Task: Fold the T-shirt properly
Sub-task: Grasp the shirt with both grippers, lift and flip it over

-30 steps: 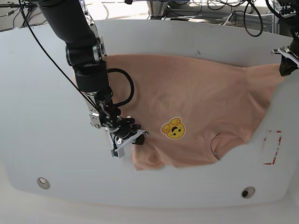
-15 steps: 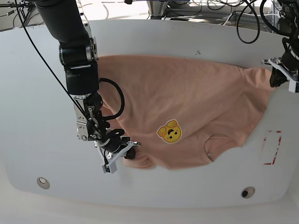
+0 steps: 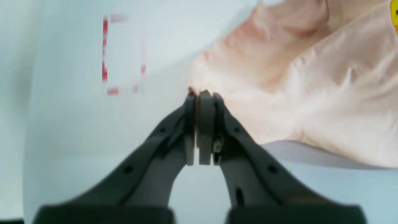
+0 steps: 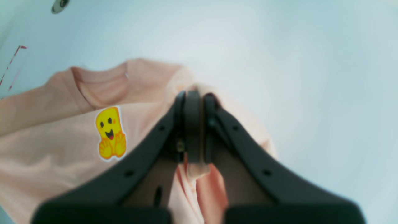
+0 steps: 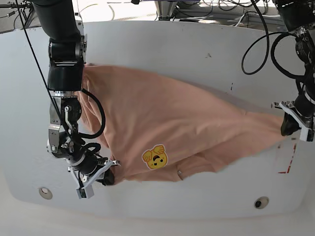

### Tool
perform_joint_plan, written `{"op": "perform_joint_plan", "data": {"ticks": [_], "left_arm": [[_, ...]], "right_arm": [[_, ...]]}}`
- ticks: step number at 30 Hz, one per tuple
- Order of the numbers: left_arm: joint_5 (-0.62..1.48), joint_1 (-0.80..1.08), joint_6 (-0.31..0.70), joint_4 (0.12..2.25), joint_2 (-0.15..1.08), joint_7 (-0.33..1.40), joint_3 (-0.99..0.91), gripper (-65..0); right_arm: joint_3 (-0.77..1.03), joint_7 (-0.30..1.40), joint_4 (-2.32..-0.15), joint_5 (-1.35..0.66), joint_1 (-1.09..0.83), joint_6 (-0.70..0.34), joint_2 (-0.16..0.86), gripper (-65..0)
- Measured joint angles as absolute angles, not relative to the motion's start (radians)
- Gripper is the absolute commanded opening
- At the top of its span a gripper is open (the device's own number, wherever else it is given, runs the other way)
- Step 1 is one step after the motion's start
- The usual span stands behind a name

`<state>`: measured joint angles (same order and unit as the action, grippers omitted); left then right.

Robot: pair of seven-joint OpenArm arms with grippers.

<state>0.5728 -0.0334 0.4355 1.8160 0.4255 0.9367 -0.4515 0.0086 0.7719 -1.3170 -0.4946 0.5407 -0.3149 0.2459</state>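
With both the left gripper [image 5: 289,129] and the right gripper [image 5: 103,176] pinching opposite edges of the T-shirt [image 5: 182,123], the thin fabric is risking slipping free if overstretched.

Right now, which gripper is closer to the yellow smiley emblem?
Right. The right gripper pinches the T-shirt close beside the emblem; the left gripper clamps the far opposite corner.
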Motion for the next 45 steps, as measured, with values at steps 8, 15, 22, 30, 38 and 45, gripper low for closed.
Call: {"op": "perform_joint_plan", "data": {"ticks": [8, 15, 22, 30, 38, 45], "left_arm": [[0.581, -0.271, 0.439, 1.816, 0.425, 0.945, -0.398, -65.0], [0.575, -0.506, 0.435, 1.786, 0.432, 0.942, -0.376, -65.0], [0.576, -0.738, 0.436, 1.685, 0.438, 0.945, -0.362, -65.0], [0.576, -0.944, 0.435, 1.599, 0.444, 0.937, -0.366, -65.0], [0.582, -0.972, 0.435, 1.588, 0.447, 0.958, -0.366, -65.0], [0.587, -0.91, 0.436, 1.592, 0.442, 0.98, -0.372, -65.0]], "right_arm": [[0.006, 0.785, -1.374, -0.498, 0.622, -0.325, 0.345, -65.0], [0.006, 0.786, -1.394, -0.5, 0.752, -0.373, 0.402, -65.0], [0.001, 0.788, -1.393, -0.504, 0.926, -0.4, 0.45, -65.0], [-0.081, 0.779, -1.357, -0.504, 1.133, -0.411, 0.516, -65.0], [-0.099, 0.833, -1.363, -0.532, 1.15, -0.418, 0.53, -65.0], [-0.009, 0.844, -1.404, -0.634, 0.992, -0.431, 0.544, -65.0]]}}
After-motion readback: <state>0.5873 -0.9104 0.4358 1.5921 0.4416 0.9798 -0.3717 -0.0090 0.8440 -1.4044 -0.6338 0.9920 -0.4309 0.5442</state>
